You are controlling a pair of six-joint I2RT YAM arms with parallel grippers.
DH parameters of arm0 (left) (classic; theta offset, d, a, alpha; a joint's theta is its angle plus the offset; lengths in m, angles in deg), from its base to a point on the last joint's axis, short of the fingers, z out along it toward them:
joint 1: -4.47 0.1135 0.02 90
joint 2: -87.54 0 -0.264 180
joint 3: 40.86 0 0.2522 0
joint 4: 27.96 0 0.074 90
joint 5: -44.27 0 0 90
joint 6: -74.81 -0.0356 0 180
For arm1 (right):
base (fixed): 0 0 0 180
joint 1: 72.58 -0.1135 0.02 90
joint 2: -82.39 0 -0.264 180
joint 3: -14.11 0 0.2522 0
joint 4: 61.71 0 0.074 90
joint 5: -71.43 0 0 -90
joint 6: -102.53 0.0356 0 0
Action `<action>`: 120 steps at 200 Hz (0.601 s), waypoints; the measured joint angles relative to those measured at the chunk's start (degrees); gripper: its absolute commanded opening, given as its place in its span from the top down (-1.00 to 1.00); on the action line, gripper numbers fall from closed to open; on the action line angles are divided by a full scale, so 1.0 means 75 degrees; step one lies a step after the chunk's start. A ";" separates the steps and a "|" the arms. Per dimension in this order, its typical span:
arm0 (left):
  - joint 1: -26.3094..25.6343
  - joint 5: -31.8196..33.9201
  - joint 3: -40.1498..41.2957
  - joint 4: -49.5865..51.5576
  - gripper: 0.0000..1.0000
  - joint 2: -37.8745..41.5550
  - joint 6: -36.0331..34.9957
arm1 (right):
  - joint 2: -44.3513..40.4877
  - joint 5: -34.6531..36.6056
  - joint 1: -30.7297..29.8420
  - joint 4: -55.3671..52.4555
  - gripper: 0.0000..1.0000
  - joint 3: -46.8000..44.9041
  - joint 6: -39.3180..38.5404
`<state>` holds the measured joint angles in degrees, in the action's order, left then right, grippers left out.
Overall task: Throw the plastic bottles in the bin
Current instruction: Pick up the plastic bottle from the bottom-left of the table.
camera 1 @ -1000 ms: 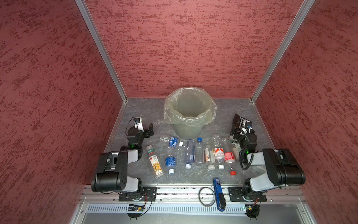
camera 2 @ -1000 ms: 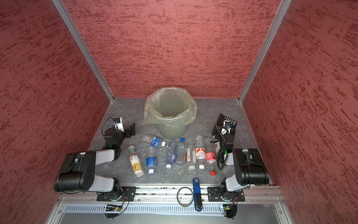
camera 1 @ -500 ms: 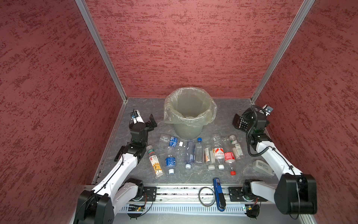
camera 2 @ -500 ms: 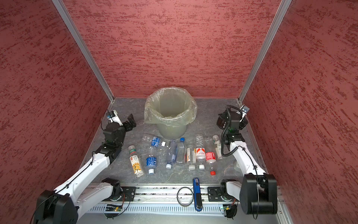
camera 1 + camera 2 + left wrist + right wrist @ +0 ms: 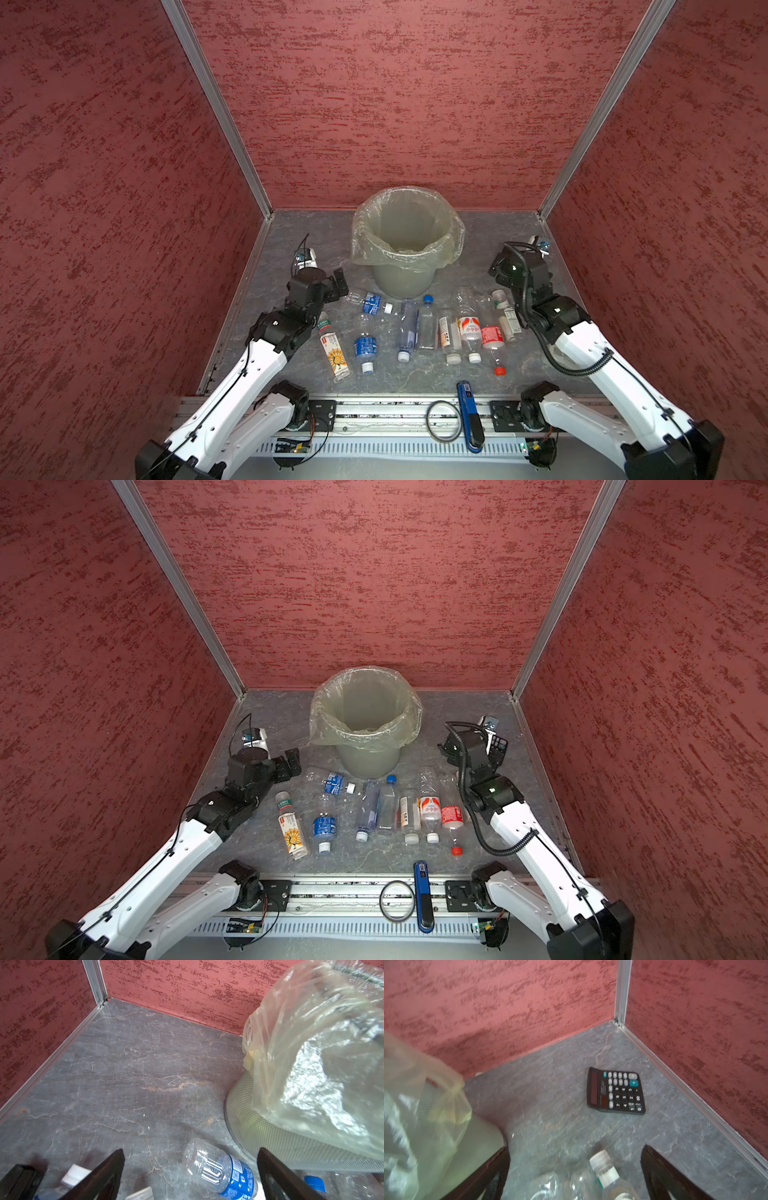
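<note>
My left claw (image 5: pixel 340 286) hangs wide open and empty, high over the table (image 5: pixel 291 232) at the left end of the bottles (image 5: pixel 471 332). In its wrist view my fingers (image 5: pixel 108 1169) frame a blue-label bottle (image 5: pixel 224 1169). It lies on its side close by the foot of the bin (image 5: pixel 270 1132), and neither finger touches it.

My right claw (image 5: pixel 576 1147) is spread wide too, holding nothing, over the right end of the row. A white-capped bottle (image 5: pixel 604 1169) lies below and between its fingers. The picture is a little soft there, so I cannot tell how near I am to it.

In both top views the bottles lie in a loose row on the table in front of the bin, all outside it. The bin stands upright at the back middle, its bag folded over the rim. A calculator (image 5: pixel 615 1091) lies flat beyond my right claw, near the corner. A blue tool (image 5: pixel 469 415) rests on the front rail.
</note>
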<state>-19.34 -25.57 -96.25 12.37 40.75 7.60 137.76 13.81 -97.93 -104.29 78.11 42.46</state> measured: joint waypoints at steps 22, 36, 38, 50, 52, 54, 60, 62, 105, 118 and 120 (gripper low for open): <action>-0.0064 -0.0082 0.0000 0.0574 -0.77 0.0251 0.0262 | -0.0055 -0.0195 -0.0790 -0.0431 -0.95 -0.0067 0.0093; -0.0079 -0.0090 0.0000 0.0895 -0.62 0.0259 0.0463 | -0.0058 -0.0417 -0.1244 -0.0551 -0.92 -0.0195 0.0090; -0.0079 -0.0085 0.0000 0.0950 -0.59 0.0248 0.0525 | -0.0055 -0.0455 -0.1306 -0.0568 -0.92 -0.0216 0.0090; -0.0085 -0.0079 0.0000 0.1227 -0.52 0.0166 0.0699 | -0.0015 -0.0609 -0.1582 -0.0717 -0.92 -0.0280 0.0087; -0.0085 -0.0073 0.0000 0.1271 -0.51 0.0137 0.0775 | 0.0000 -0.0632 -0.1632 -0.0743 -0.92 -0.0280 0.0085; -0.0085 -0.0070 0.0000 0.1317 -0.51 0.0114 0.0793 | 0.0012 -0.0650 -0.1676 -0.0775 -0.92 -0.0280 0.0085; -0.0085 -0.0044 0.0000 0.1454 -0.50 0.0047 0.0895 | 0.0061 -0.0699 -0.1801 -0.0839 -0.92 -0.0280 0.0082; -0.0085 -0.0029 0.0000 0.1510 -0.50 0.0020 0.0915 | 0.0076 -0.0705 -0.1839 -0.0863 -0.92 -0.0280 0.0079; 0.0195 0.0475 0.0015 0.2352 -0.48 -0.0638 0.1545 | 0.0469 -0.1110 -0.2142 -0.1131 -0.92 -0.0280 0.0026; 0.0568 0.0300 0.0064 0.2372 -0.47 -0.0793 0.1585 | 0.0551 -0.1221 -0.2148 -0.1163 -0.92 -0.0280 0.0026; 0.0641 0.0268 0.0079 0.2363 -0.47 -0.0822 0.1585 | 0.0557 -0.1230 -0.2148 -0.1169 -0.91 -0.0280 0.0026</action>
<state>-14.53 -23.56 -95.66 30.10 34.59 19.49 141.94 4.59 -114.03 -113.05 76.01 42.66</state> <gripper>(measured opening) 0.738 0.959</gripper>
